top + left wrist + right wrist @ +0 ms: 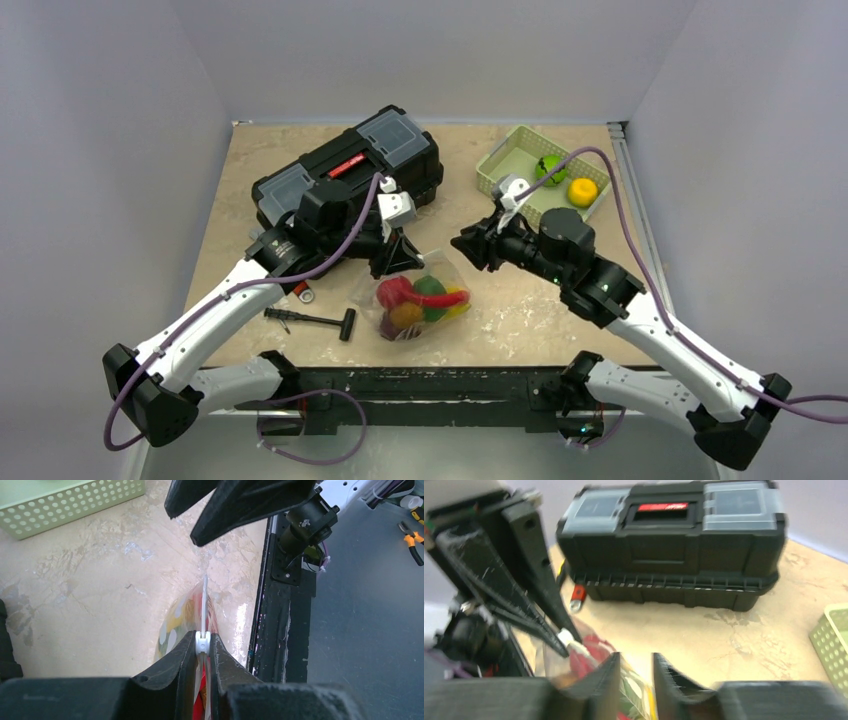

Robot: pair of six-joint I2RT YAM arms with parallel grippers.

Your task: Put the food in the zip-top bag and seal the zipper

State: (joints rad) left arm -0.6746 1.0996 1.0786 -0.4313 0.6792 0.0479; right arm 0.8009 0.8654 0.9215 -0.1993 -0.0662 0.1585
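Note:
The clear dotted zip-top bag (pixel 415 300) hangs from my left gripper with red, green and yellow toy food (pixel 398 293) inside. My left gripper (pixel 398 262) is shut on the white slider (pixel 202 642) of the zipper (pixel 204 605), at the bag's upper left edge. My right gripper (pixel 462 243) is open and empty, just right of the bag's mouth. In the right wrist view the bag (pixel 636 692) shows in the gap of my right gripper (pixel 635 657). A green fruit (pixel 548 167) and a yellow fruit (pixel 582 190) sit in the pale green basket (pixel 500 160).
A black toolbox (pixel 350 170) stands at the back left, close behind my left arm. A black-handled tool (pixel 310 320) lies left of the bag. The basket stands at the back right. The table's dark front edge (pixel 280 630) is close to the bag.

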